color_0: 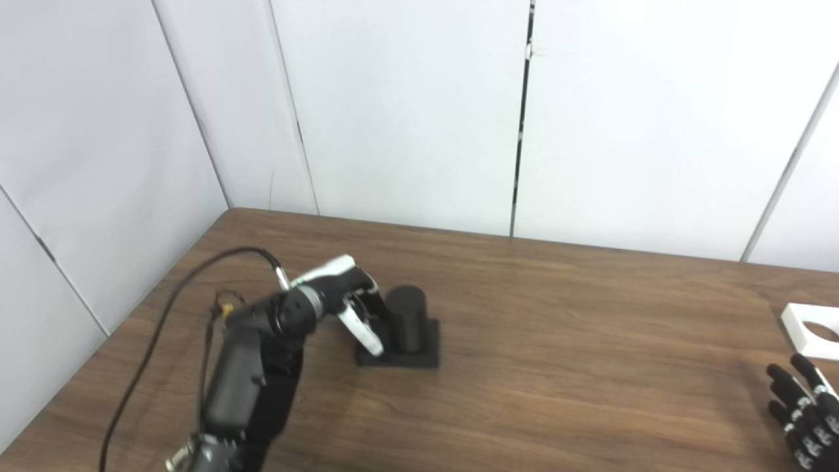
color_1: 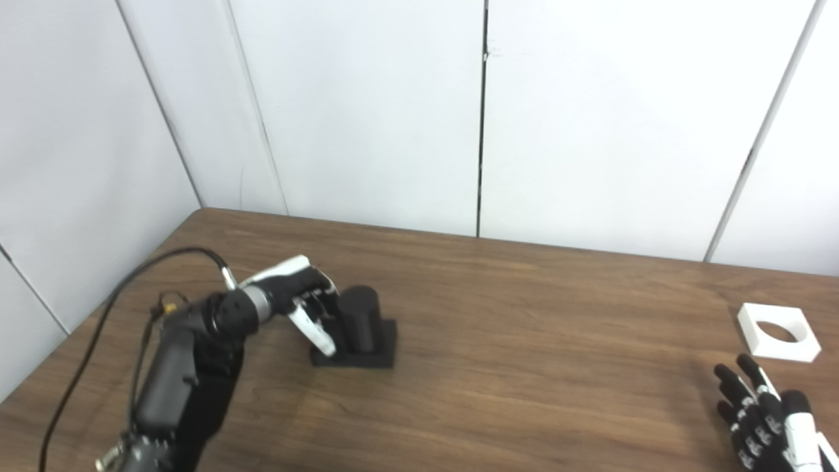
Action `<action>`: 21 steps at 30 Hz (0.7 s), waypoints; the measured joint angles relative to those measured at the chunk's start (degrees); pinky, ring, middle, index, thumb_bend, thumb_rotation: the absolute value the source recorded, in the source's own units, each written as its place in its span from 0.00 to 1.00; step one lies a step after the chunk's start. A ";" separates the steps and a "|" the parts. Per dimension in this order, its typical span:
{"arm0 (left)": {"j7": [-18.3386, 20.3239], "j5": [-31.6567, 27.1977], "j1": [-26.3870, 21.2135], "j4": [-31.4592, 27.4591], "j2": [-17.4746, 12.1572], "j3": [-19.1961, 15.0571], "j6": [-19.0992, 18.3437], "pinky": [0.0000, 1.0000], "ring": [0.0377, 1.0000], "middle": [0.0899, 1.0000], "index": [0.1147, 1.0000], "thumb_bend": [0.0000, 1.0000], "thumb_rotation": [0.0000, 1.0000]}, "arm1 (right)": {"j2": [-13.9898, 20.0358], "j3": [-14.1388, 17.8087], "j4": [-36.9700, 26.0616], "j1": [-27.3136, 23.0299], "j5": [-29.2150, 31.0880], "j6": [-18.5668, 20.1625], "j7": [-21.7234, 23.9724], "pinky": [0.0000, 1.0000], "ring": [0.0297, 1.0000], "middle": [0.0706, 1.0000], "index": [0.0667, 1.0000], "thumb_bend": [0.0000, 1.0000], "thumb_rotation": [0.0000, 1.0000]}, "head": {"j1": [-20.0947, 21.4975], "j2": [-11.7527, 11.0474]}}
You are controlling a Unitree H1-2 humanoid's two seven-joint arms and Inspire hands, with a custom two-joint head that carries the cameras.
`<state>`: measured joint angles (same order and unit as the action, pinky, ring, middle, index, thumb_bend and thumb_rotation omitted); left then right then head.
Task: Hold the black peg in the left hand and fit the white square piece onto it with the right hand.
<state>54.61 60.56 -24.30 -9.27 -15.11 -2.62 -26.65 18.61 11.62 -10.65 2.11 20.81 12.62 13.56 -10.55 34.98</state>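
The black peg [color_0: 408, 314] is a short upright cylinder on a square black base [color_0: 401, 357], standing on the wooden table [color_0: 577, 367] left of the middle. My left hand [color_0: 351, 295] is right beside the peg's left side, fingers apart, with its white thumb [color_0: 364, 334] down by the base's front left corner; it does not enclose the peg. The white square piece [color_1: 752, 322], with a round hole, lies flat at the far right. My right hand [color_1: 760, 413] is open and empty just in front of it, fingers spread.
White wall panels [color_0: 406, 111] close off the table's back and left edges. A black cable [color_0: 164, 314] loops from my left forearm over the table's left part.
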 measured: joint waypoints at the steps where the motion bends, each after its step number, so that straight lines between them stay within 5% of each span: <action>1: -0.12 0.52 0.57 -1.29 0.11 1.23 -0.02 0.76 0.80 0.71 0.42 0.52 0.05 | -0.02 -0.10 -0.01 0.00 0.00 -0.03 -0.02 1.00 1.00 0.95 1.00 0.64 1.00 | 0.78 0.17; 5: -5.27 1.08 4.30 -7.01 0.77 5.32 0.21 0.66 0.74 0.69 0.41 0.52 0.04 | -0.27 -0.25 -0.37 0.03 -0.05 0.07 -0.43 1.00 1.00 0.95 1.00 0.63 1.00 | 2.10 0.53; 10: -11.42 2.37 9.74 -12.48 3.86 8.89 0.14 0.66 0.77 0.75 0.41 0.52 0.05 | -1.14 -0.90 -1.18 0.31 -0.11 0.64 -0.93 1.00 1.00 0.95 1.00 0.63 1.00 | 5.00 1.32; 15: -11.11 4.54 12.55 -16.12 7.69 10.70 0.00 0.73 0.79 0.73 0.41 0.52 0.05 | -2.47 -1.71 -3.33 0.32 -0.60 2.40 -2.51 1.00 1.00 0.96 1.00 0.62 1.00 | 7.65 2.28; 21: -9.12 5.09 16.36 -19.76 12.46 14.06 0.02 0.69 0.79 0.72 0.41 0.52 0.04 | -3.68 -2.89 -4.83 0.44 -2.16 3.49 -3.53 1.00 1.00 0.97 1.00 0.58 1.00 | 10.01 3.42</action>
<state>45.49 65.65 -7.94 -29.03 -2.66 11.44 -26.63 14.93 8.73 -15.48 2.55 18.65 16.11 10.04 -0.53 38.40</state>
